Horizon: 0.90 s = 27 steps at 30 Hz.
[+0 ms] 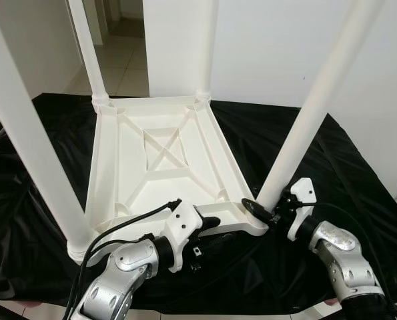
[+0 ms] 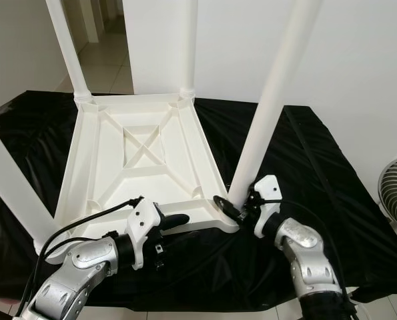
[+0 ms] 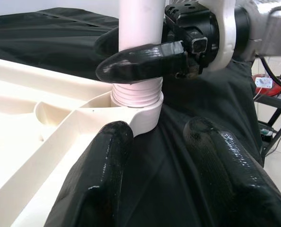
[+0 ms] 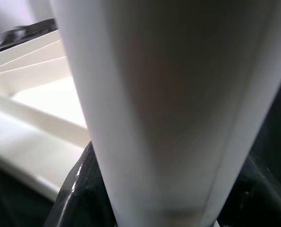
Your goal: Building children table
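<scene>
Gripping white leg (image 1: 298, 137) at base: right gripper (image 1: 261, 208) | left gripper (image 1: 208, 230) spread, beside upturned tabletop (image 1: 161, 167) | writing: none legible

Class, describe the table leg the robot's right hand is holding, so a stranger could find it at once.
Start at the white table top lying upside down on the black cloth, with four white legs pointing up. Go to the corner nearest the robot on its right side. That near-right leg is the one gripped at its base by the right hand, and it stands upright, like the far legs.
</scene>
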### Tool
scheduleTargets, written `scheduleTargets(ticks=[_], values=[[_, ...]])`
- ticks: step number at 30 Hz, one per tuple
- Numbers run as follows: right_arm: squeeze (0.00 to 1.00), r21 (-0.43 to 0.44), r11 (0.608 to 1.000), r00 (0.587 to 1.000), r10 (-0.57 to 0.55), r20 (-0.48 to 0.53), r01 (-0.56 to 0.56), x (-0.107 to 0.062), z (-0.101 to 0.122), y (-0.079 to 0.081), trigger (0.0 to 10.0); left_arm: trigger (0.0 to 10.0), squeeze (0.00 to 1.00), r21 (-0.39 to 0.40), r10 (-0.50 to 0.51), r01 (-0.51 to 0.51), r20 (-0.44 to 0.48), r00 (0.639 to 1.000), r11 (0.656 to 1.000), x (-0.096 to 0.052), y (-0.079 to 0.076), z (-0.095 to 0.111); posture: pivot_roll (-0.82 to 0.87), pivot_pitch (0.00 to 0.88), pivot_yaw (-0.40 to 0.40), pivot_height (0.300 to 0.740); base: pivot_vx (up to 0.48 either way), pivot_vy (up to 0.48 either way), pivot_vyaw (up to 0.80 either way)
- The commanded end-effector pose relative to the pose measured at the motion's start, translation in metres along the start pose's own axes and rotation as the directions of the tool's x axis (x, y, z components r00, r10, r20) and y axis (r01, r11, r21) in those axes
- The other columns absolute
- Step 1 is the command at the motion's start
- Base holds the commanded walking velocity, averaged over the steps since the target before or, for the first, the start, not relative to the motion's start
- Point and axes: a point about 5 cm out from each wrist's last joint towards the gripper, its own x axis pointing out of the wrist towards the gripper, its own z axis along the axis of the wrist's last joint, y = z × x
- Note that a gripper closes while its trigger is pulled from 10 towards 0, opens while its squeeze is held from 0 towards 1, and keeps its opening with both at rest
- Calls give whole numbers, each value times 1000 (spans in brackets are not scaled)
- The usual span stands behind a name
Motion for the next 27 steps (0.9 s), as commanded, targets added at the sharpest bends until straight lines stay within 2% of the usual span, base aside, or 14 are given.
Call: scheduleTargets(ticks=[1, 3, 7, 9, 10, 12, 17, 18, 19, 20, 22, 24, 25, 27], values=[[0, 17, 999, 995, -36, -92, 38, 2, -16, 10, 0, 10000, 0, -6, 33, -33, -8, 999, 999, 1, 0, -1, -14, 63, -50, 740, 0, 0, 0], [0, 36, 991, 986, -125, -110, 129, 5, -16, 14, 0, 10000, 0, -6, 33, -33, -8, 999, 999, 1, 0, -1, -16, 62, -53, 740, 0, 0, 0], [0, 62, 981, 978, -175, -114, 183, 7, -15, 14, 0, 10000, 0, -6, 33, -33, -7, 999, 999, 2, 0, -1, -16, 62, -54, 740, 0, 0, 0], [0, 110, 934, 936, -323, -142, 339, 10, -15, 14, 0, 10000, 0, -6, 30, -30, -7, 1000, 1000, 2, 0, -1, -19, 58, -53, 740, 0, 0, 0], [0, 110, 934, 936, -323, -142, 339, 10, -15, 14, 0, 10000, 0, -6, 30, -30, -7, 1000, 1000, 2, 0, -1, -19, 58, -53, 740, 0, 0, 0], [0, 124, 885, 889, -427, -166, 448, 12, -15, 16, 0, 10000, 0, -5, 28, -28, -8, 1000, 1000, 2, 0, -1, -22, 55, -52, 740, 0, 0, 0], [0, 118, 838, 840, -507, -194, 533, 14, -17, 19, 0, 10000, 0, -4, 25, -25, -9, 1000, 1000, 2, 0, -2, -22, 53, -53, 740, 0, 0, 0], [0, 112, 772, 772, -592, -230, 625, 17, -21, 23, 0, 10000, 0, 0, 24, -24, -10, 1000, 1000, 3, 1, -1, -20, 49, -59, 740, 0, 0, 0], [0, 112, 772, 772, -592, -230, 625, 17, -21, 23, 0, 10000, 0, 0, 24, -24, -10, 1000, 1000, 3, 1, -1, -20, 49, -59, 740, 0, 0, 0], [0, 124, 738, 741, -624, -246, 663, 19, -22, 25, 0, 10000, 0, 3, 25, -25, -10, 1000, 1000, 3, 2, -1, -18, 44, -62, 740, 0, 0, 0], [0, 132, 716, 721, -643, -258, 686, 20, -22, 27, 0, 10000, 0, 6, 25, -25, -10, 1000, 1000, 3, 2, -1, -17, 42, -63, 740, 0, 0, 0], [0, 144, 704, 713, -650, -262, 695, 24, -20, 31, 0, 10000, 0, 6, 26, -26, -9, 1000, 1000, 3, 3, -1, -16, 40, -64, 740, 0, 0, 0], [0, 178, 728, 745, -616, -255, 662, 31, -18, 39, 0, 10000, 0, 6, 27, -27, -8, 1000, 1000, 3, 3, -1, -17, 37, -65, 740, 0, 0, 0], [0, 198, 748, 771, -590, -239, 634, 35, -14, 44, 0, 10000, 0, 6, 28, -28, -7, 1000, 1000, 3, 3, -1, -18, 29, -68, 740, 0, 0, 0]])
